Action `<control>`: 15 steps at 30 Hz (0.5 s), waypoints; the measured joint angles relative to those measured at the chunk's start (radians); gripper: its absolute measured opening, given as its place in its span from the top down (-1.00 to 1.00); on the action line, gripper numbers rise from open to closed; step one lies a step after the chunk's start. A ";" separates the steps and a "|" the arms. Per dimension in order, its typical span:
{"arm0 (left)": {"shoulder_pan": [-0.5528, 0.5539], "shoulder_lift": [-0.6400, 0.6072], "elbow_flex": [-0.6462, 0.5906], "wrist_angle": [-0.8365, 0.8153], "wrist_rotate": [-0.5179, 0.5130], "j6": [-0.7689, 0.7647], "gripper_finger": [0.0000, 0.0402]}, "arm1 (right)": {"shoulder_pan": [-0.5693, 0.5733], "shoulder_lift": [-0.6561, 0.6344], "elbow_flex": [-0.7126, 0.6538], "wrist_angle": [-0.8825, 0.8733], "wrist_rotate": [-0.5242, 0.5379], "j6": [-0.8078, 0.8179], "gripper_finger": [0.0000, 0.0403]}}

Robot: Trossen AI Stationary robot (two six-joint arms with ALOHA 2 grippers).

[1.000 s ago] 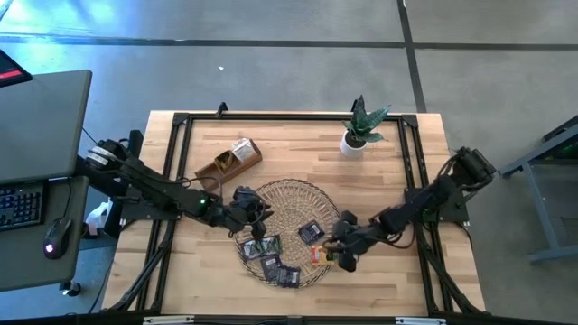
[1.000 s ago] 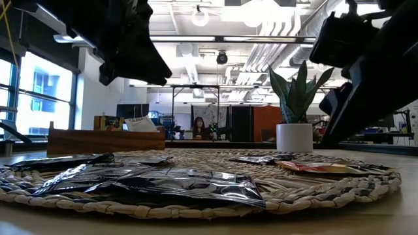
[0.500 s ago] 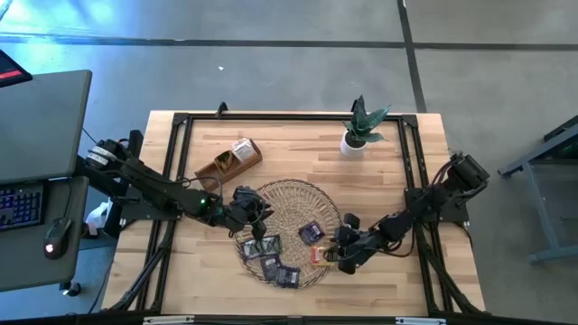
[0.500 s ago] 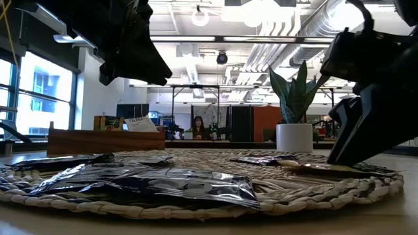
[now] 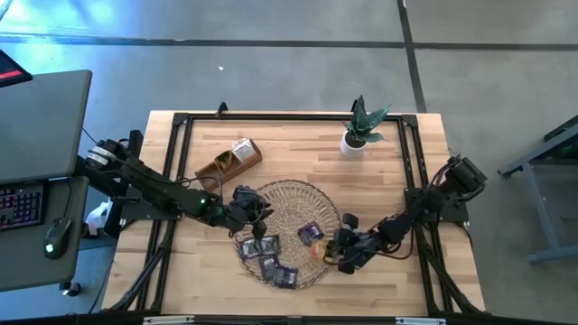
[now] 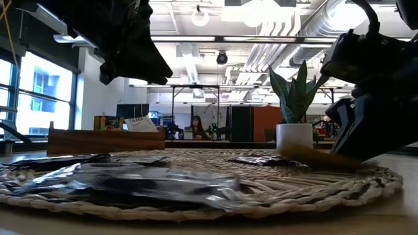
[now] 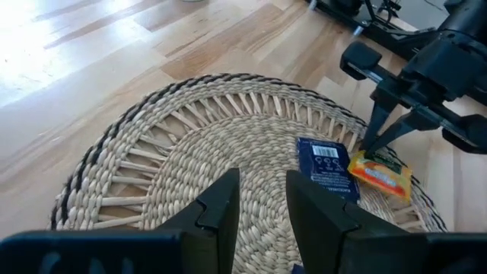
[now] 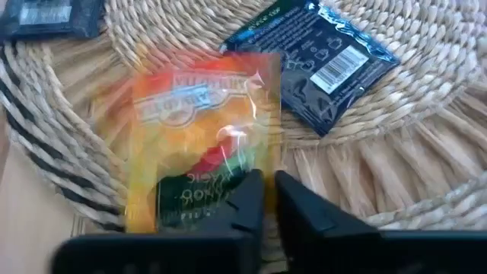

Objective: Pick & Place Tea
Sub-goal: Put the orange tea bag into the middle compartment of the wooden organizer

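Note:
An orange-and-yellow tea sachet [image 8: 202, 125] lies at the right side of the round wicker tray [image 5: 289, 194]. My right gripper [image 8: 270, 194] is shut on its edge. A dark blue sachet [image 8: 312, 65] lies next to it, and several dark sachets [image 5: 271, 257] lie flat on the tray's near part. Over the tray's left rim my left gripper [image 7: 262, 209] hangs open, with nothing between its fingers. My right gripper pinches the orange sachet's edge near one corner [image 7: 359, 158] between its two fingertips. The fingers slant down at it from the table's right side. The sachet [image 6: 317, 158] sits tilted in the low view, still on the tray's weave.
A brown wooden box [image 5: 228, 161] with a sachet in it stands behind the tray at the far left. A potted plant [image 5: 361, 126] stands at the far right. Bare wood lies right of the tray and along the near edge.
My right gripper has sunk toward the tray, rolled a little and shut on the orange sachet's edge. The sachet lay flat before and now sits tilted. My left arm has kept still.

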 joint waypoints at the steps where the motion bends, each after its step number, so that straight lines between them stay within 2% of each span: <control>1: 0.000 0.000 0.000 0.000 0.000 0.001 0.46 | -0.002 0.000 -0.001 0.008 -0.006 -0.007 0.96; 5: 0.000 0.000 0.000 -0.001 0.000 0.001 0.46 | -0.009 -0.008 -0.002 0.054 -0.045 -0.024 0.93; 9: 0.000 0.000 0.000 -0.002 -0.001 0.002 0.46 | -0.008 -0.062 -0.006 0.024 -0.065 -0.080 0.99; 12: 0.000 0.000 0.000 -0.002 -0.001 0.010 0.46 | -0.019 -0.129 -0.005 0.019 -0.039 -0.149 0.98; 15: 0.006 0.000 0.000 0.007 0.000 0.041 0.46 | -0.045 -0.193 -0.005 0.016 0.009 -0.293 0.99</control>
